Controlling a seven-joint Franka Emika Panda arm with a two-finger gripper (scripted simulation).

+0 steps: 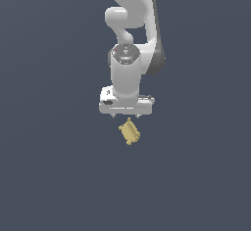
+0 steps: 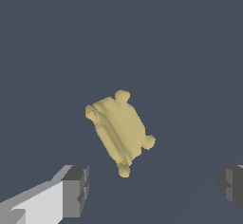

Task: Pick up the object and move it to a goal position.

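Observation:
The object (image 1: 129, 131) is a small tan-yellow lumpy item with knobby protrusions, lying on the dark grey-blue surface just in front of the arm. In the wrist view the object (image 2: 118, 130) lies tilted, apart from both fingers. My white gripper (image 1: 125, 116) hangs above and slightly behind it, fingers pointing down and barely visible. In the wrist view my gripper (image 2: 154, 187) is open and empty, with one grey fingertip (image 2: 76, 190) and the other fingertip (image 2: 232, 187) wide apart.
The white arm (image 1: 130, 39) rises behind the gripper toward the top of the exterior view. A plain dark grey-blue surface (image 1: 49, 176) surrounds the object on all sides; no other item shows.

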